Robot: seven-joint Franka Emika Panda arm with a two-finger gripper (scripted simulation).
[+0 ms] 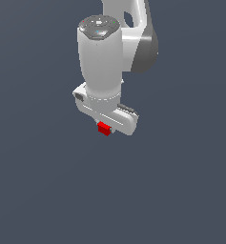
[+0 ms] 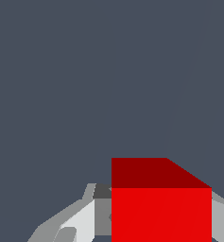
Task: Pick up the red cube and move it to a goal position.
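In the exterior view, a white Franka Panda arm (image 1: 105, 57) is reaching down from the top of the picture against a flat, dark blue-grey background. Its white gripper (image 1: 106, 127) is pointing downward, and the red cube (image 1: 104, 128) is peeking out just beneath the hand, touching its lower edge. The cube is looking very small beside the arm (though wider than a single fingertip). No goal marker is showing anywhere, and no surface line is telling whether the cube is resting on the ground or hanging in the air.

In the wrist view, the red cube (image 2: 160, 212) is filling the lower part of the picture, with a darker red face above a brighter one. A pale grey finger (image 2: 80, 222) is sitting right against one side of the cube, and a sliver of the other finger (image 2: 222, 217) is showing against the opposite side. The jaws are standing narrow and appear to be gripping the cube between them.

Judging from this, the grasp is made and the carrying step is in hand. The next move is calling for a steady hold while the arm is travelling to the goal, which is not in sight here.
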